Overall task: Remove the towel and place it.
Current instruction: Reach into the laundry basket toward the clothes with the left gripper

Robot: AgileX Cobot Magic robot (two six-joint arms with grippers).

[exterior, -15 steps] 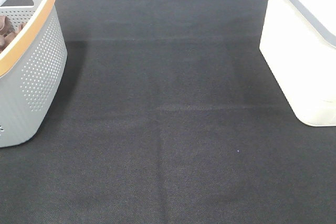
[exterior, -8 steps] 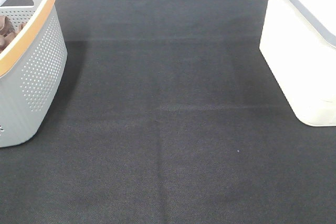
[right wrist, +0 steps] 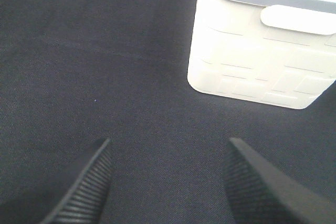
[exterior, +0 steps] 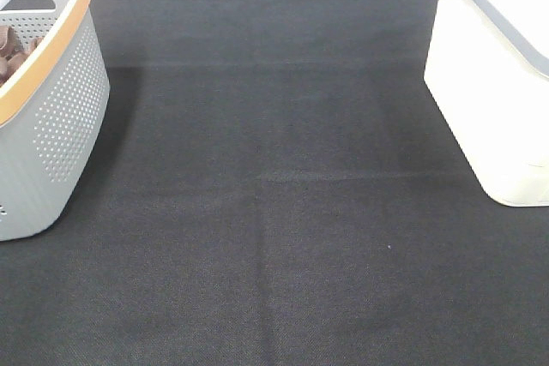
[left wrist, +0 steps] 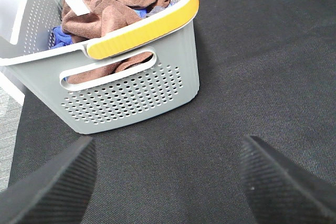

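The towel (left wrist: 94,17), a rust-brown cloth with a small white tag (left wrist: 79,7), lies crumpled in the grey perforated basket (left wrist: 126,93) among other brown cloths and a blue one. In the exterior high view only a bit of brown cloth (exterior: 10,51) shows inside the basket (exterior: 64,117) at the far left. My left gripper (left wrist: 168,141) is open and empty, over the black mat a short way in front of the basket's handle side. My right gripper (right wrist: 169,142) is open and empty, over the mat in front of the white bin (right wrist: 257,51). Neither arm shows in the exterior high view.
The basket has an orange-yellow rim (left wrist: 147,27) and a handle slot (left wrist: 107,69). The white bin (exterior: 497,83) with a grey rim stands at the right edge. A black fabric mat (exterior: 274,195) covers the table between the two containers.
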